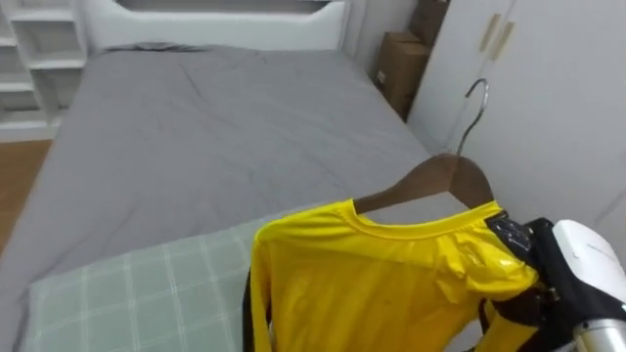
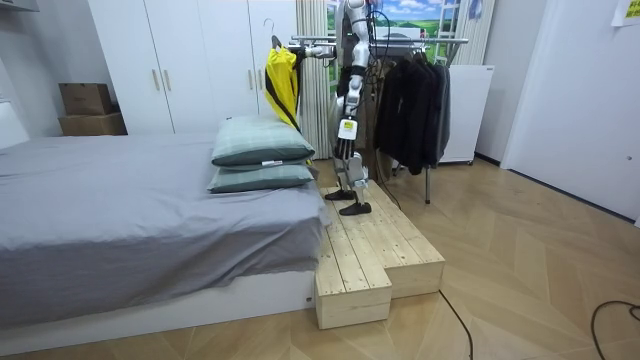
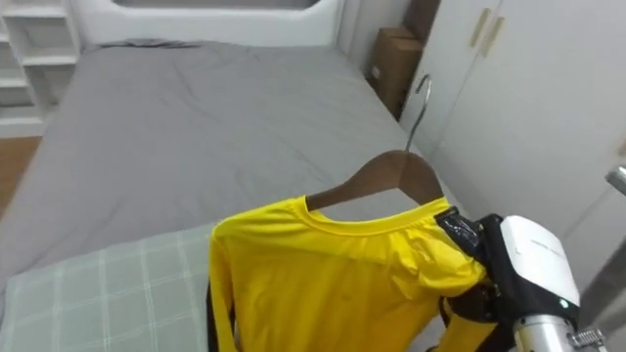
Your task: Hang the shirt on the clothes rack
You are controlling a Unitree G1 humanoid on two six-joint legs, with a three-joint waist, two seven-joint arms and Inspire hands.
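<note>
Fingers of the right hand, dark against the white forearm at the lower right of the eye views, are closed on the shoulder of a yellow shirt, gripping the cloth where it covers one end of the hanger. The shirt hangs on a brown wooden hanger, raised in the air, with its collar running along the hanger's arms and its body dropping out of the bottom of the view. The hanger's bare neck rises above the collar, and a thin metal hook stands up from it, free and caught on nothing.

Below the shirt lies a pale green checked pillow at the near end of a bed covered with a smooth grey sheet. The bed stretches away to a white headboard. White shelves stand at its far left, and white wardrobe doors run along its right side, with stacked cardboard boxes in the corner beyond them.

In the room view the robot stands upright on a low wooden platform at the end of the bed. One arm reaches out towards the room view's left, holding the shirt above the checked pillow, which rests on a second pillow. Just behind the robot stands a clothes rack hung with dark garments.
</note>
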